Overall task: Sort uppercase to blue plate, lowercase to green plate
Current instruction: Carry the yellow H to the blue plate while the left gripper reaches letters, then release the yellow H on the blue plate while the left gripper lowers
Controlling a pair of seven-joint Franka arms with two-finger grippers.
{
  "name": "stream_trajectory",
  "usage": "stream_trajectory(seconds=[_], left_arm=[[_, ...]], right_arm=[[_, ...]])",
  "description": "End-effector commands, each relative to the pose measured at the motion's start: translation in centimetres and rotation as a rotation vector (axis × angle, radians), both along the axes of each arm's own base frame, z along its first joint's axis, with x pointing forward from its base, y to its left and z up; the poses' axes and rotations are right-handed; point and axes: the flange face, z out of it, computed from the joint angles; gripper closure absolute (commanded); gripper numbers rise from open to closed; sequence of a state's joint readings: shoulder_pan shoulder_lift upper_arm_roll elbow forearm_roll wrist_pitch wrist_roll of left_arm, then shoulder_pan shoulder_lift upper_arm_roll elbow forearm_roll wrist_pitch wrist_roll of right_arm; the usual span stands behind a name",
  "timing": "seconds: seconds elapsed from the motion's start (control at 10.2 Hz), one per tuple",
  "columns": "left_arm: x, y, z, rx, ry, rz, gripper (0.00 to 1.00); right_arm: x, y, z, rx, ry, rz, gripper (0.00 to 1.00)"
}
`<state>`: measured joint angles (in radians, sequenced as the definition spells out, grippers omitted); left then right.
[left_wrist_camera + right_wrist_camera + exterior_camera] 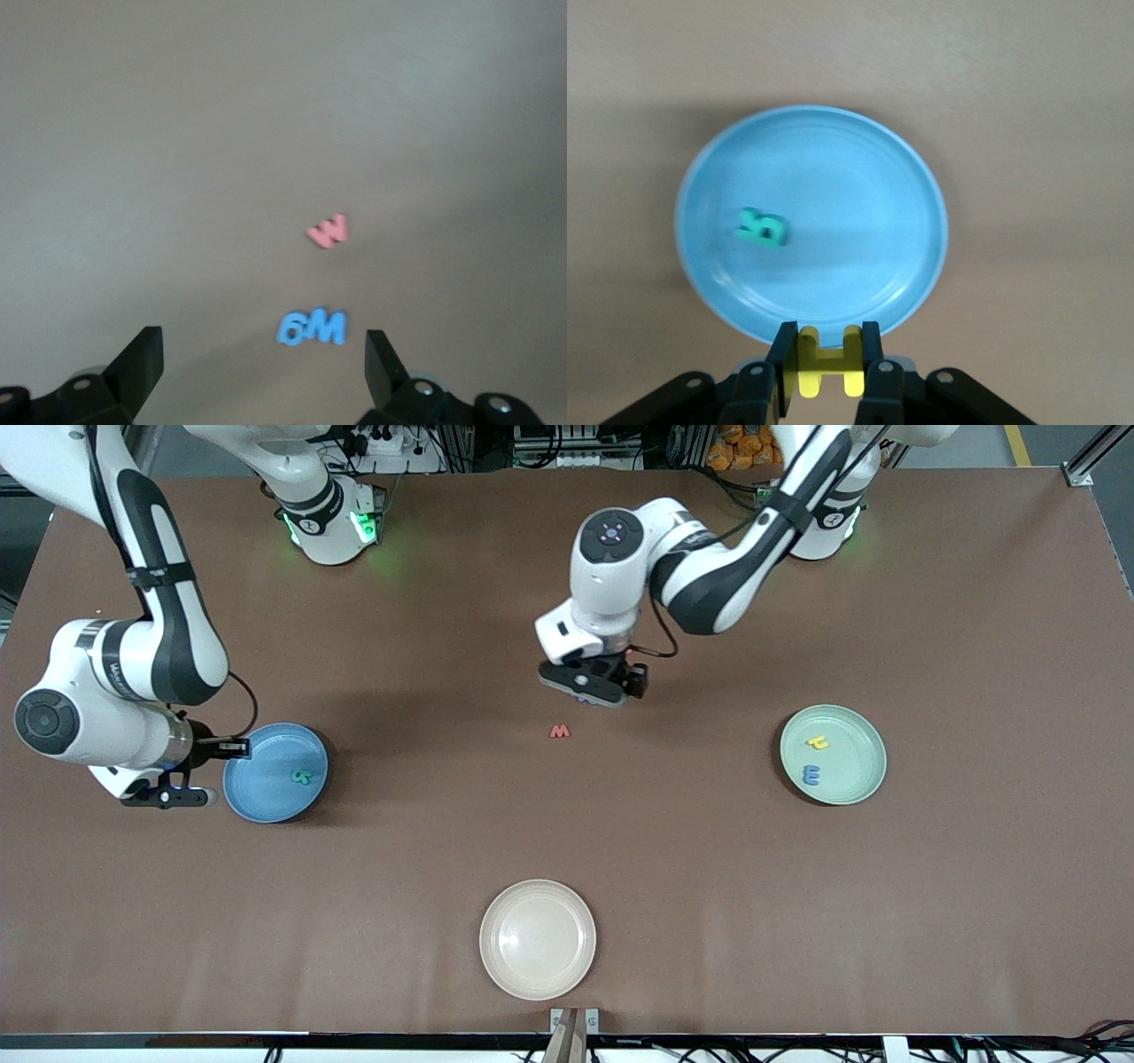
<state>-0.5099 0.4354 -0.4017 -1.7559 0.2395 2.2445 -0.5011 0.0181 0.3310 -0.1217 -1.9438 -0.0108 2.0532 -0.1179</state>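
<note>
Right gripper (pixel 824 372): clamped on the yellow H (pixel 826 361), poised at the rim of the blue plate (pixel 266 802) toward the right arm's end of the bench
Blue plate contents: teal-green R (pixel 302 777) lying flat inside – nothing else seen in it
Step in hand, by judgement: dropping the H into the blue plate – best carried a little further in over the plate's floor before release, low enough not to bounce out, clear of the R
Left gripper (pixel 264 363): jaws wide apart, empty, hanging over the middle of the bench above the blue M (pixel 323 328) and the blue 9-shaped letter (pixel 291 328), the two touching side by side
Care there: pair too close for a clean pinch of one – worth taking the M from its free edge
Red w (pixel 559 732): alone on the bench, just nearer the front camera than that pair
Green plate (pixel 864 784): toward the left arm's end, holding the yellow h (pixel 818 741) and blue e (pixel 811 775)
Cream plate (pixel 496 965): nearest the front camera
Bench (pixel 886 921): matt brown sheet, flat
Room: cables and aluminium framing along the edge by the arm bases
</note>
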Motion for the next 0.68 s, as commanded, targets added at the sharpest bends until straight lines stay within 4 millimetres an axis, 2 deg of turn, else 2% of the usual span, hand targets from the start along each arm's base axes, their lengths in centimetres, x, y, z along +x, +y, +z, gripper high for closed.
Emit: stream_trajectory(seconds=[0.0,0.2,0.29,0.39,0.49,0.59], left_arm=[[1.1,-0.5,-2.6,-0.001,-0.067,-0.254,0.00],[1.5,-0.9,-3.7,-0.003,-0.109,-0.455,0.00],[1.6,-1.0,-4.5,-0.006,-0.109,-0.511,0.00],[2.0,-1.4,-4.8,-0.022,-0.125,-0.551,0.00],[2.4,-1.5,-5.6,-0.029,-0.138,-0.619,0.00],[2.5,-2.0,-6.8,-0.046,-0.155,-0.692,0.00]], right_arm=[[-0.2,-0.4,0.2,-0.001,-0.012,0.037,0.97],[0.0,-0.3,-0.2,-0.001,-0.020,0.040,0.96],[0.2,-0.4,-0.6,-0.003,-0.033,0.041,0.74],[0.4,-0.4,-1.1,-0.006,-0.043,0.040,0.41],[0.5,-0.3,-1.2,-0.005,-0.050,0.045,0.00],[0.6,-0.4,-0.8,-0.006,-0.053,0.042,0.00]])
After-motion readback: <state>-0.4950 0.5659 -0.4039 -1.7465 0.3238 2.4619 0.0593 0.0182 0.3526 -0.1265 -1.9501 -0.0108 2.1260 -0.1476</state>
